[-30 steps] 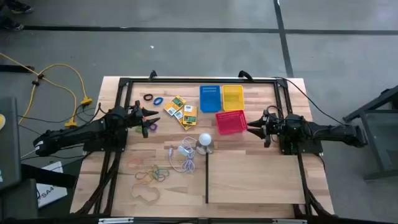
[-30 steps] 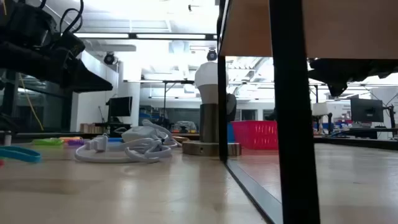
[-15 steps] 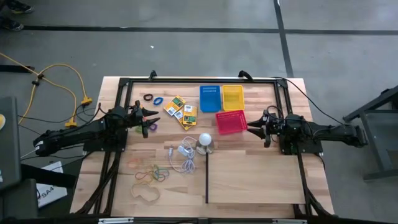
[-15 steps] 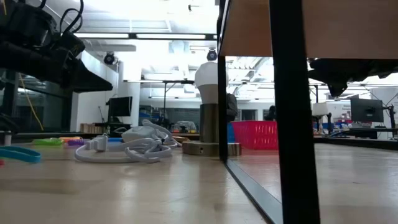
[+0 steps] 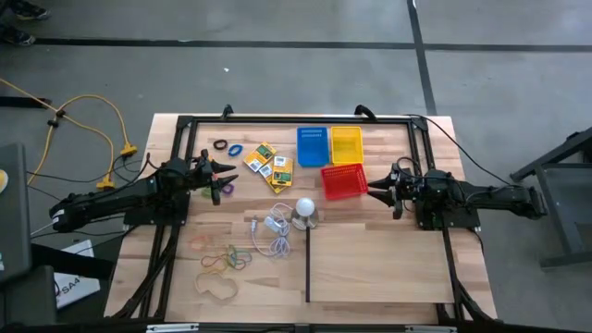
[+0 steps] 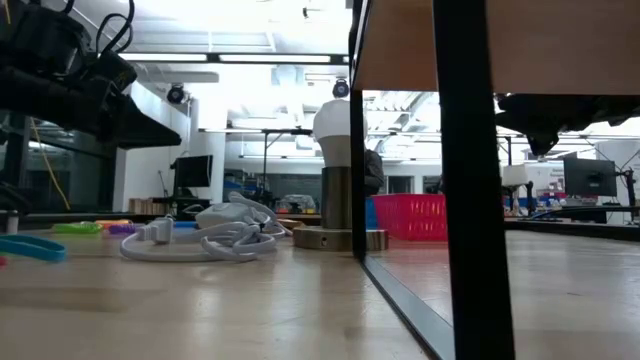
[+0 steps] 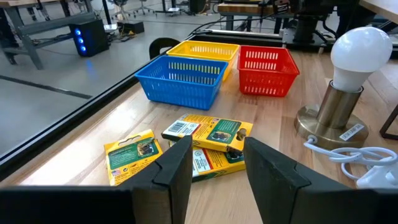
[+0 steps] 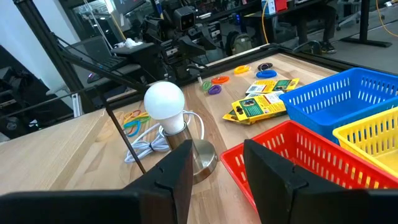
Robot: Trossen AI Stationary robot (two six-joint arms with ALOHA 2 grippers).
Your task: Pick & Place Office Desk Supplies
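Nothing is picked yet: the left gripper [image 5: 225,178] hovers with fingers apart and empty left of the packets [image 5: 269,163], the right gripper [image 5: 377,190] waits likewise beside the red basket [image 5: 343,181], so next comes a descent onto a packet.

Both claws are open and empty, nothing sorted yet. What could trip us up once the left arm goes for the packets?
1. The yellow-and-green rectangular packets overlap in a loose stack right ahead of the open left claw; a pinch may lift two or slide one off.
2. The white round bulb on its silvery base and the coiled white cord lie close by; a sweep could snag them.
3. The thin rubber bands lie flat and tangled, so they look hard to pick singly.
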